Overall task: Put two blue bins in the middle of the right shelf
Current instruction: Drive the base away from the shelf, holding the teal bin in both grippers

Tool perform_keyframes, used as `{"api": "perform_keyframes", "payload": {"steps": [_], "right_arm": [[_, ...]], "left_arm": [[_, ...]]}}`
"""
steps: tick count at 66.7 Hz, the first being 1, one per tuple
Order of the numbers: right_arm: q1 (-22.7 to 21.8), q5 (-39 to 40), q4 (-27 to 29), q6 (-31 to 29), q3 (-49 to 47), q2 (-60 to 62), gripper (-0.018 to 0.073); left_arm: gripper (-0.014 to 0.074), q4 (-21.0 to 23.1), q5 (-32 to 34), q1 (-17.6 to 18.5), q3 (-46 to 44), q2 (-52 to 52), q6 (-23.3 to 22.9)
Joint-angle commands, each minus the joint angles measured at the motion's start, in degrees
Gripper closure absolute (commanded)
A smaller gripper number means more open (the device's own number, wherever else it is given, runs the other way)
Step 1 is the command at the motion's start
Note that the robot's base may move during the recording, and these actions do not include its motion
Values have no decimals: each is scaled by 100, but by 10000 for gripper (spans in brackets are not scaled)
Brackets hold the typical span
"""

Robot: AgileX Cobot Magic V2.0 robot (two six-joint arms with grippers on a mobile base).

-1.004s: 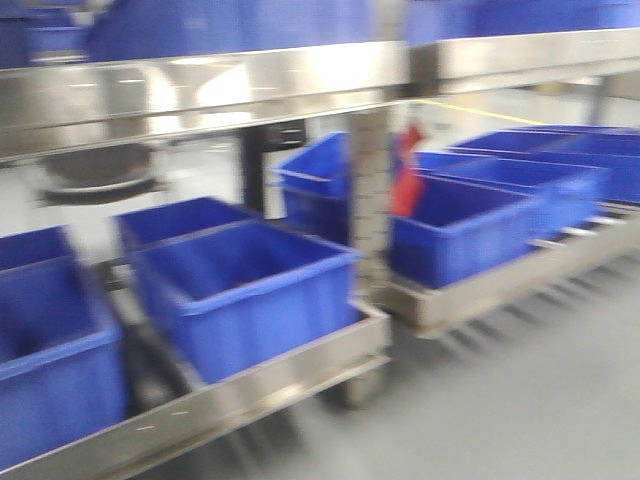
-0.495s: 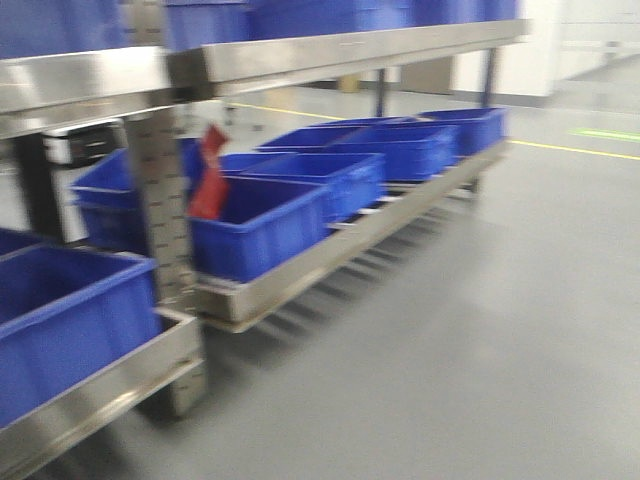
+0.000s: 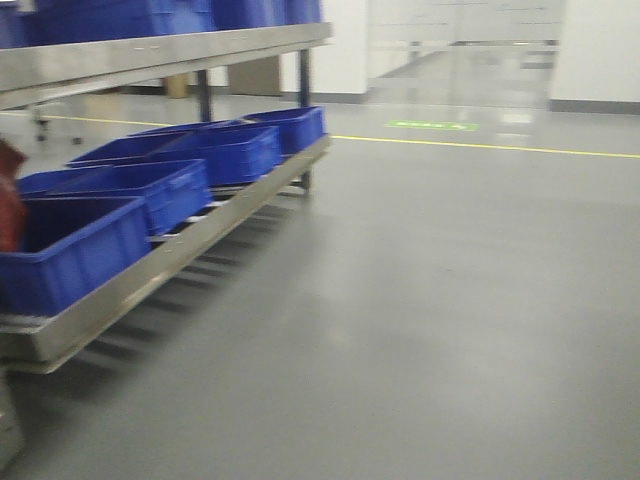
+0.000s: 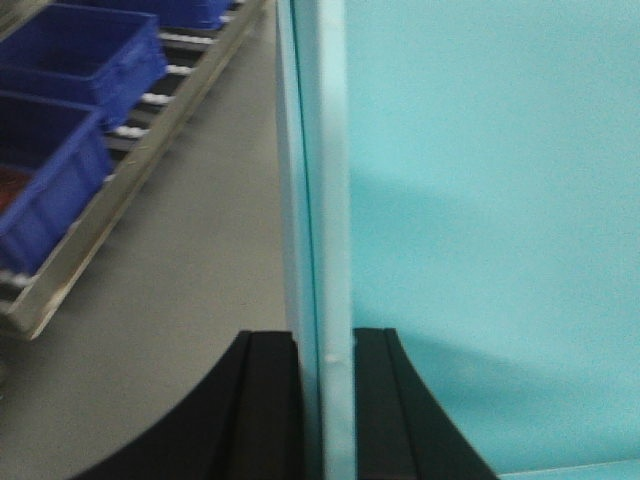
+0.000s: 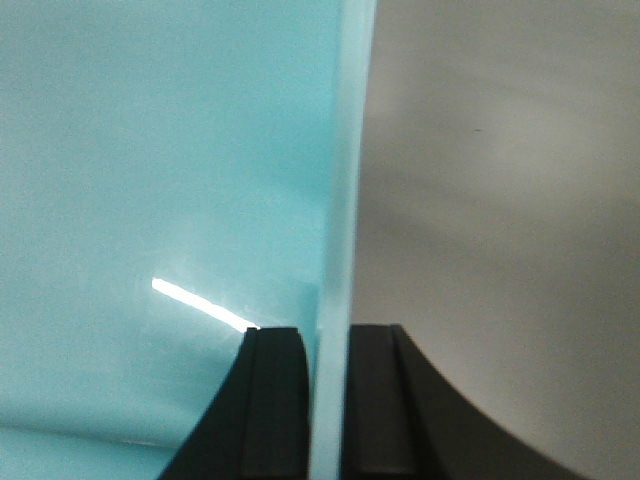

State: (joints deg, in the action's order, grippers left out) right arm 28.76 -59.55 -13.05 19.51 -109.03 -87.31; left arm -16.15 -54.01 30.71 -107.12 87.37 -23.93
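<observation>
A pale sky-blue bin fills both wrist views. Its inner wall (image 4: 480, 200) spreads right of my left gripper (image 4: 322, 340), which is shut on the bin's upright wall edge, one black finger on each side. A thin seam runs down that edge, so I cannot tell if one bin or two nested ones are held. My right gripper (image 5: 325, 335) is shut on the opposite wall edge, with the bin's inside (image 5: 150, 150) to its left. Neither the bin nor the grippers show in the front view. I cannot tell whether the steel rack (image 3: 150, 265) at left is the right shelf.
The rack's low tier carries several dark blue bins (image 3: 70, 250), and more sit on its upper board (image 3: 150, 55). A red object (image 3: 8, 210) shows at the left edge. Grey floor with a yellow line (image 3: 480, 147) stretches to the right and ahead.
The front view has swung to the right. The rack and its dark blue bins slid from the centre to the left edge, and open floor now fills most of the frame.
</observation>
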Motion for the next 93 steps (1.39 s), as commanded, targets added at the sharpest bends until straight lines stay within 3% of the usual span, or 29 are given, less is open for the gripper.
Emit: {"api": "perform_keyframes", "payload": {"steps": [1, 93], "right_arm": [[40, 606, 353, -101, -116, 114, 726], [40, 606, 353, -101, -116, 114, 726]], "left_arm": [[707, 229, 749, 29, -100, -75, 1], [707, 229, 749, 29, -100, -75, 1]]}}
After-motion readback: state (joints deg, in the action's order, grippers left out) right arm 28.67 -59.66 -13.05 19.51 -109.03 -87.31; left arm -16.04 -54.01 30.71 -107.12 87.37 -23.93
